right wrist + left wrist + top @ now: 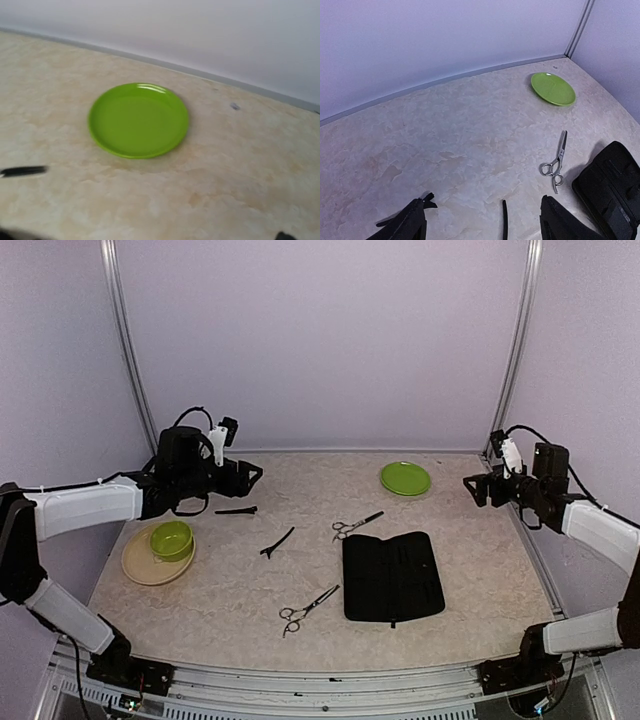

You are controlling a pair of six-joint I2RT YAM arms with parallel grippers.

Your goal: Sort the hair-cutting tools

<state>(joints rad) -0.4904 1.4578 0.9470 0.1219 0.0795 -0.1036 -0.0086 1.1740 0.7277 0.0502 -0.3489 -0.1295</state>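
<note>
Two silver scissors lie on the table: one mid-table (357, 526) (556, 162), one nearer the front (308, 609). Two black hair clips lie left of them, one under the left arm (236, 510) and one slanted (278, 541) (504, 220). My left gripper (248, 473) (482, 227) hovers open above the clips, holding nothing. My right gripper (472, 486) hangs open and empty at the right edge, facing the green plate (138, 120). Both fingertips show at the bottom corners of the right wrist view.
A flat black case (392, 576) (612, 185) lies front right of centre. The green plate (405, 478) (552, 88) sits at the back right. A green bowl (171, 539) stands on a beige plate (140, 565) at the left. Purple walls close the back and sides.
</note>
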